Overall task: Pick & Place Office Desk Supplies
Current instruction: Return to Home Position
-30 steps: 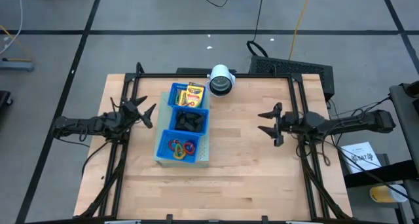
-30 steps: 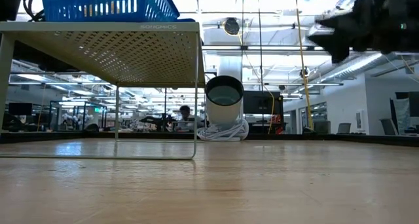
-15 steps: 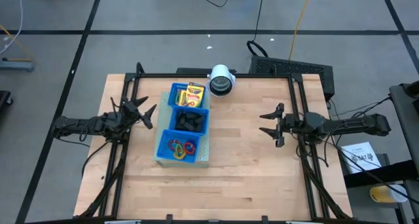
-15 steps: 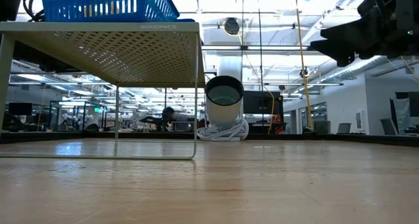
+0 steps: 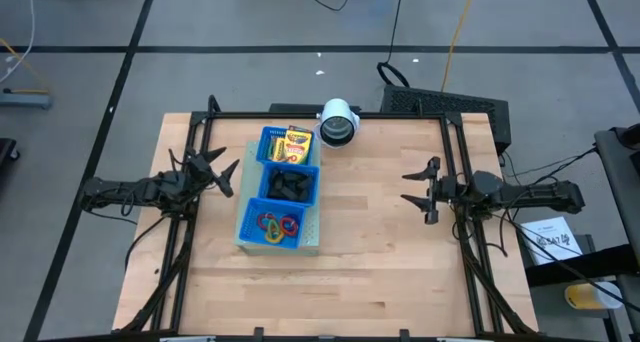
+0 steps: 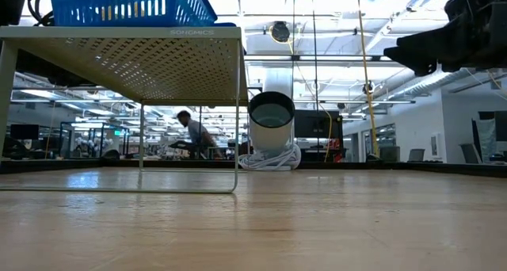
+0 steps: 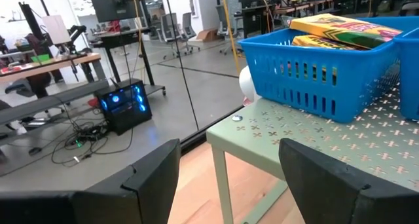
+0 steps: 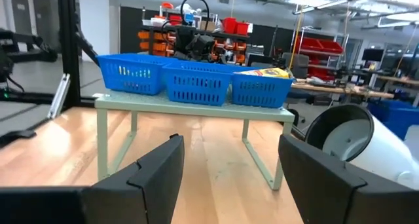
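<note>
**A:** What is left of the blue tray (image 5: 271, 148)?

**B:** The left hand (image 5: 224, 171). It hangs in the air a little to the tray's left, fingers spread wide and nothing between them. Its wrist camera looks mostly past the tray, with the rear compartment at the upper right of its view.

**A:** And the tray itself?

**B:** It sits on a pale green shelf (image 5: 313, 228), which stands on the tabletop (image 5: 370, 242). All the supplies lie inside the tray. The yellow-and-green crayon boxes (image 5: 297, 142) fill the rear compartment. The black clips (image 5: 290, 186) are heaped in the middle one. The coloured rings (image 5: 278, 224) lie in the front one (red, orange and green show from above, tangled together).

**A:** Anything close by?

**B:** A white cylinder (image 5: 338, 123) lies on its side just behind the tray's rear right corner. Its dark opening faces forward.

**A:** And farther right?

**B:** The right hand (image 5: 410, 188) hangs well to the right of the tray, raised off the tabletop. Its fingers are parted and point back toward the tray, and it is empty too.
</note>
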{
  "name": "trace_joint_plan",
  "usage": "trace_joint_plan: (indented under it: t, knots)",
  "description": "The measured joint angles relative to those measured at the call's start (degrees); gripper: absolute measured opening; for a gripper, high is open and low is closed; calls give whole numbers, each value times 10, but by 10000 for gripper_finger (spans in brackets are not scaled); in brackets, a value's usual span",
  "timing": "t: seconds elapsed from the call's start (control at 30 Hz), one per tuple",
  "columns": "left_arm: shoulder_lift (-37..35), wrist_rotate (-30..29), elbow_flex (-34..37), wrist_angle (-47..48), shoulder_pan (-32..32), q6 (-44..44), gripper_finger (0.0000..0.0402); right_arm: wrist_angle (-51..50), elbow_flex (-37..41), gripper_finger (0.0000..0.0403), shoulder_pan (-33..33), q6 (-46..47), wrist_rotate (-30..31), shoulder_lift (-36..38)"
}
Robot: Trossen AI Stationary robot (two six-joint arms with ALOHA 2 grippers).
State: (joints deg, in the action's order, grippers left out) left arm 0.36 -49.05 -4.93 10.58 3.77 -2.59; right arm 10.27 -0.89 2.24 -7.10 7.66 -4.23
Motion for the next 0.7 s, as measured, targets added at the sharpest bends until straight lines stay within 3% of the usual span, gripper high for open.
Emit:
trace_joint_plan:
  t: [0.7]
  knots:
    - [0,0,0,-1,0,-1,269,1,0,238,0,-26,-2,-2]
